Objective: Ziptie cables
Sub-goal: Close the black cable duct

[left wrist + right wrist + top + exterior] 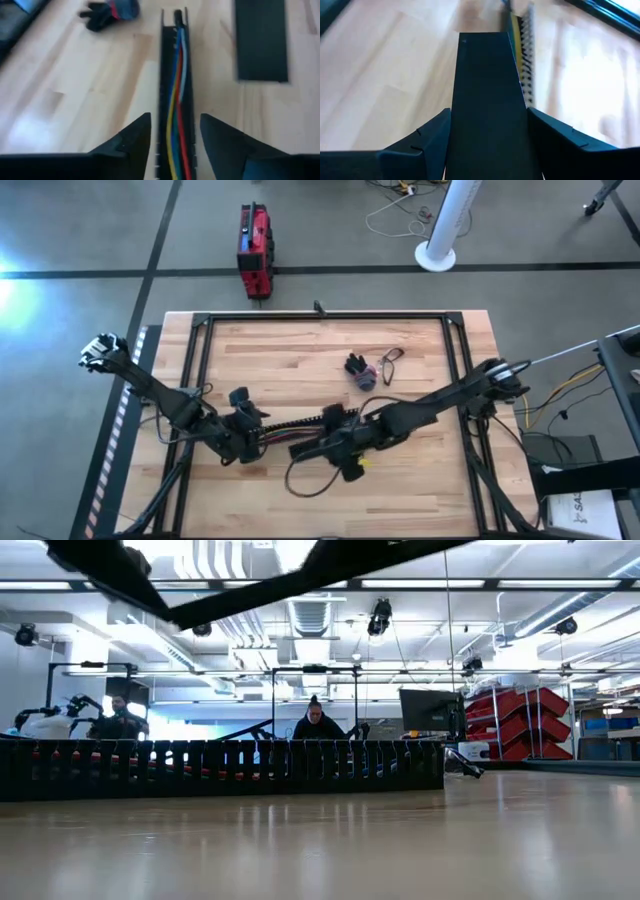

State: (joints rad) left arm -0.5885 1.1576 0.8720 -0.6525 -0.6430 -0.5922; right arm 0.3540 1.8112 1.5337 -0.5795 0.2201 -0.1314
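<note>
Just off the worktop's (280, 350) centre, the left gripper's (175, 122) jaws gaped astride the cables (177, 90) in their slotted duct (164, 75), while the right gripper's (489, 115) jaws seemingly clasped the duct cover (487, 75), which likely next needed aligning above them.

Grey concrete floor (90, 230) crossed by dark lines, with a red case (255, 250) and white post base (437, 252) (cords lie nearby). Beyond: bright ceiling lights (250, 585), red bins (525, 725), a monitor (432, 710), two seated people.
</note>
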